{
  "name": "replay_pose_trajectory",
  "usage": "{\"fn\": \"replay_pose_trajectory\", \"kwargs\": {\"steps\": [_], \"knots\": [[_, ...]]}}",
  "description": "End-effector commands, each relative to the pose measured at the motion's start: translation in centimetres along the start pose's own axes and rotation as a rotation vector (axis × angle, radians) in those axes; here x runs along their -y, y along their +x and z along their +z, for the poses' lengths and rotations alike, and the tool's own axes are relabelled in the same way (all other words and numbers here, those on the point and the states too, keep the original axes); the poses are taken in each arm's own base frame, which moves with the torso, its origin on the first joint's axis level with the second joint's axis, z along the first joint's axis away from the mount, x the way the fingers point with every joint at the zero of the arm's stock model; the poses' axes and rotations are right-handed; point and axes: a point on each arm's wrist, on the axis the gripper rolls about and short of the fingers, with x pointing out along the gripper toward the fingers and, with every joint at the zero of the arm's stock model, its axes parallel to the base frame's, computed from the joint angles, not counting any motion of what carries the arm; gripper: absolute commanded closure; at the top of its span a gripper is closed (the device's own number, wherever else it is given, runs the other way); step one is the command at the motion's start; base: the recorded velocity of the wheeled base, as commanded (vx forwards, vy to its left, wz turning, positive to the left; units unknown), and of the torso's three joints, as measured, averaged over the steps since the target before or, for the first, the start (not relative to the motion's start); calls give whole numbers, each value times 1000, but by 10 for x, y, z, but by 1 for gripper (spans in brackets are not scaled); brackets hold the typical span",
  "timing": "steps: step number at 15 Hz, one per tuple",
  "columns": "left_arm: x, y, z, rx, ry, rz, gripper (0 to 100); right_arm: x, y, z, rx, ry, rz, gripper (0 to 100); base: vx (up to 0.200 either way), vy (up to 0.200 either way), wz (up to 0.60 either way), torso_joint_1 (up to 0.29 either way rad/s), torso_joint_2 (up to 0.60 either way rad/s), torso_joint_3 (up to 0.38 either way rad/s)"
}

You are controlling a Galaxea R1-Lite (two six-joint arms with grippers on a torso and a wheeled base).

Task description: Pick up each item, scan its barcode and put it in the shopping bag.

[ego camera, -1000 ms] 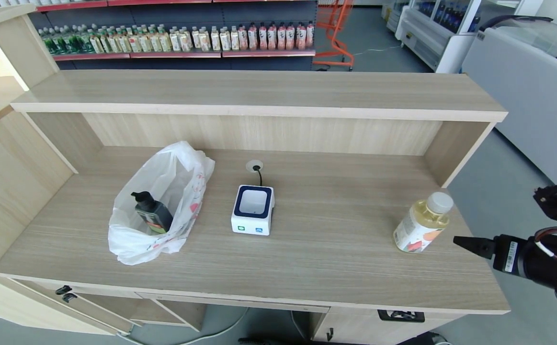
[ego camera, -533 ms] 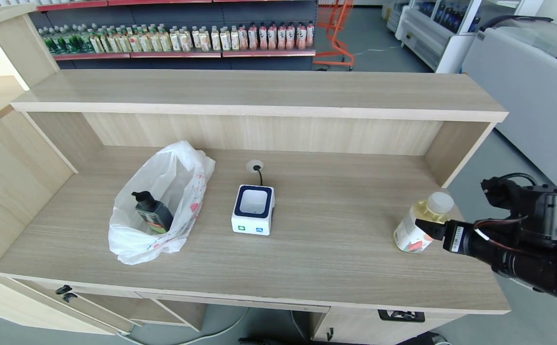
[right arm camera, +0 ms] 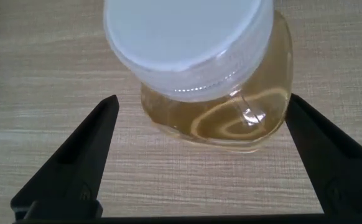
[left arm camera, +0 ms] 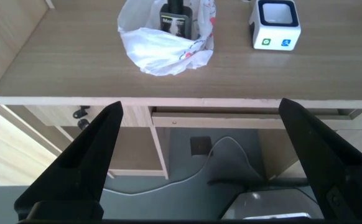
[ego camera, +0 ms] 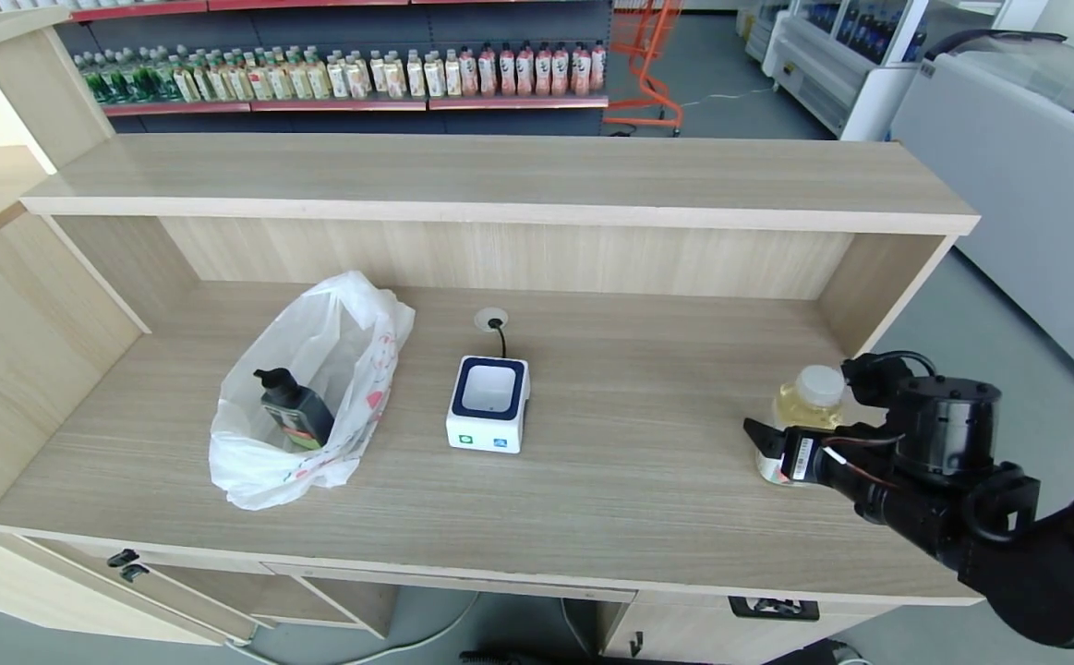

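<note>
As it stands, bottle [ego camera: 801,406], white-capped, pale yellow

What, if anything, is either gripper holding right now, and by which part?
Nothing yet: the right gripper stands open around the bottle, not clamped, and the left gripper is open.

juice bottle [ego camera: 797,406]: clear plastic, pale yellow drink inside, fat white cap on, standing upright at the right side of the frame

shopping bag [ego camera: 352,323]: thin white plastic with a bit of red print, slumped with its mouth open, left of centre

dark bottle [ego camera: 295,413]: blackish, pump-style top, leaning inside the bag

scanner [ego camera: 488,404]: small white box, dark blue frame round its window, dead centre, nearer the bag than the juice
</note>
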Motion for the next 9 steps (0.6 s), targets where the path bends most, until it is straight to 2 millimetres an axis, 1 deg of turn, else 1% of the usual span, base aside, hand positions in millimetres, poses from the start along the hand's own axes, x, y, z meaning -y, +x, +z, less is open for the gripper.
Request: {"fn": "replay_pose_trajectory", "kwargs": {"steps": [1,3,7,9], "knots": [[0,0,0,-1,0,0,0,0,12,-11,-25,-24,-5,0,0,0,0,0,0,0],[0,0,0,-1,0,0,0,-2,18,-8,6,-32,1,0,0,0,0,0,0,0],[0,0,0,-1,0,0,0,-3,21,-9,24,-68,8,0,0,0,0,0,0,0],[0,0,0,-1,0,0,0,-4,28,-6,52,-63,13,0,0,0,0,0,0,0]]}}
